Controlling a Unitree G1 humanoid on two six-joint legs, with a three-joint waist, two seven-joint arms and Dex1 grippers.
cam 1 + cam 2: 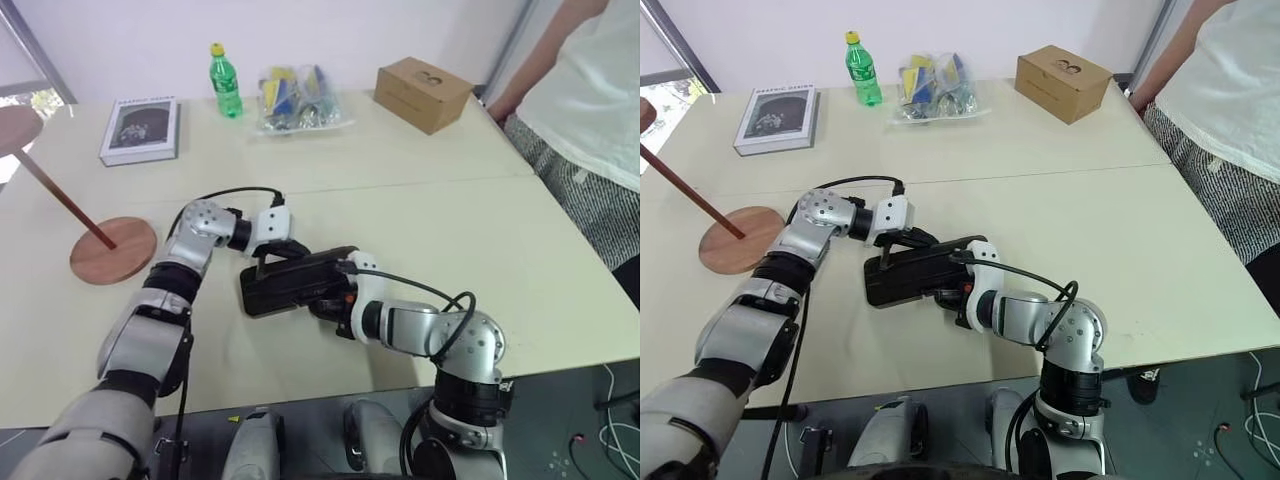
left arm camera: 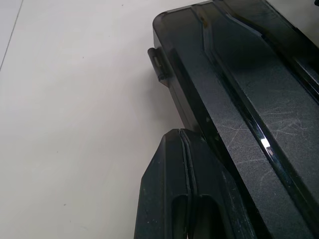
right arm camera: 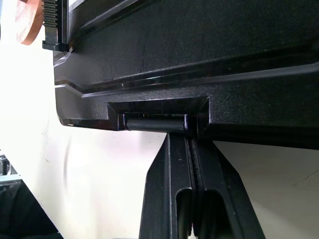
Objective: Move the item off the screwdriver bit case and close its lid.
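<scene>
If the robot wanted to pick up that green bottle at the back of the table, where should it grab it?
Best guess: around the middle of the green bottle, coming in level from the robot's side. It stands upright and its body is round and narrow, so two fingers could close on it. The bag of items sits close on the right.

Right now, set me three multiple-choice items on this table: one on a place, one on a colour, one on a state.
1. Where does the wooden stand rest?
A. on the case
B. on the table, at the robot's left
C. on the book

2. The bottle is:
A. green
B. red
C. blue

3. The screwdriver bit case is:
A. wide open
B. shut
C. upside down on the cardboard box

Answers: B, its base sits on the table apart from the case; A, green with a yellow cap; B, the lid lies flat over it, between both shut grippers, left gripper and right gripper.
</scene>
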